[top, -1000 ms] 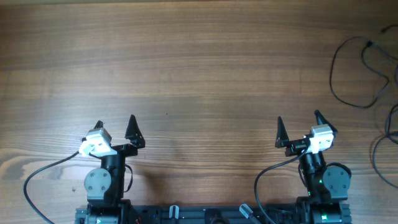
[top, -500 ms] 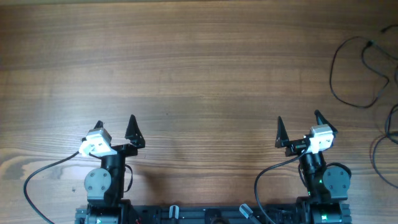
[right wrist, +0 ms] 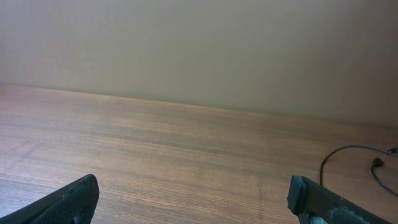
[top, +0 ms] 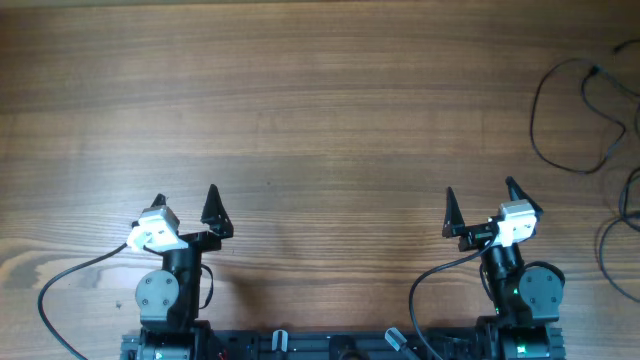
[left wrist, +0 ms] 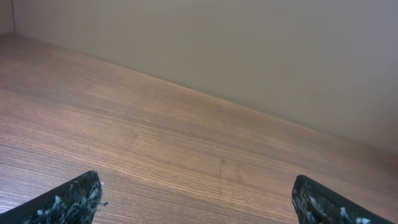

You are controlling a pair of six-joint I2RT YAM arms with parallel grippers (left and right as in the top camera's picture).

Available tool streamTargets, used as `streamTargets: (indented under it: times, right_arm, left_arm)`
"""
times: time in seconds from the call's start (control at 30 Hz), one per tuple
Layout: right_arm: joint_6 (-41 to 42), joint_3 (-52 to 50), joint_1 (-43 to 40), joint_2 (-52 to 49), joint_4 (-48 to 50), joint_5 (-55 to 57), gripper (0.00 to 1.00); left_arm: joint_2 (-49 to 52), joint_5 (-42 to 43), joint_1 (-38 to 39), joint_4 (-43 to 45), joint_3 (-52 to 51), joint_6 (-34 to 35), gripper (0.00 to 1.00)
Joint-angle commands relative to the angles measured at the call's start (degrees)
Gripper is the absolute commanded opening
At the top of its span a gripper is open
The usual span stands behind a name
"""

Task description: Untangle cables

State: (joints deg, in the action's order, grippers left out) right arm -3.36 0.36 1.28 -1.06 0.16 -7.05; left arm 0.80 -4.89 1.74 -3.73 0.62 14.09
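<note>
The cables [top: 575, 115] are thin black cords in loose loops at the far right of the wooden table, running off the right edge in the overhead view. A strand with a small plug also shows in the right wrist view [right wrist: 348, 152] at the right edge. My left gripper [top: 186, 196] is open and empty near the front left of the table. My right gripper [top: 479, 192] is open and empty near the front right, well short of the cables. The left wrist view shows the open left gripper [left wrist: 196, 193] over bare wood, with no cable in it.
A plain wall [right wrist: 199, 50] rises behind the far table edge. The arm bases and their thicker black cables [top: 70, 280] sit along the front edge.
</note>
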Motion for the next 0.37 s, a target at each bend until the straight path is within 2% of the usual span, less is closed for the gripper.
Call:
streamTargets:
  times: [0.0, 0.33]
  right_arm:
    - [-0.79, -0.07, -0.24, 0.85, 0.15, 0.55, 1.0]
    - [-0.81, -0.07, -0.24, 0.85, 0.15, 0.55, 1.0]
  left_arm:
    - [-0.46, -0.96, -0.42, 0.07, -0.31, -0.13, 1.0]
    - [-0.48, -0.96, -0.42, 0.07, -0.31, -0.13, 1.0]
